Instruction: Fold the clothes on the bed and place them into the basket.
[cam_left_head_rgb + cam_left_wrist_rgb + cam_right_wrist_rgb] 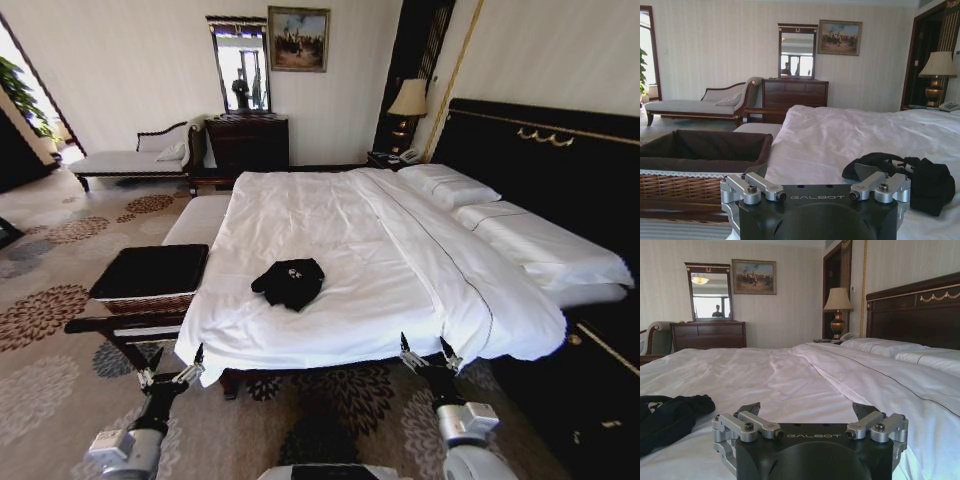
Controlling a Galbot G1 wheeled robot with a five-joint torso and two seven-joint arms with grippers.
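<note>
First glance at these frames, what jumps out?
The small black bunched-up top stands out against the wide white-sheeted bed, lying near its foot edge. Left of the bed, the low brown wicker basket with dark lining sits open on a bench. Both hands hover open at the bed's near side: left hand near the left corner, right hand further right, neither touching the top.

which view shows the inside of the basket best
The left wrist view: it looks into the basket, showing its dark lining and wicker wall. The head view shows the basket from above, beside the bed. The right wrist view faces the bed instead.
</note>
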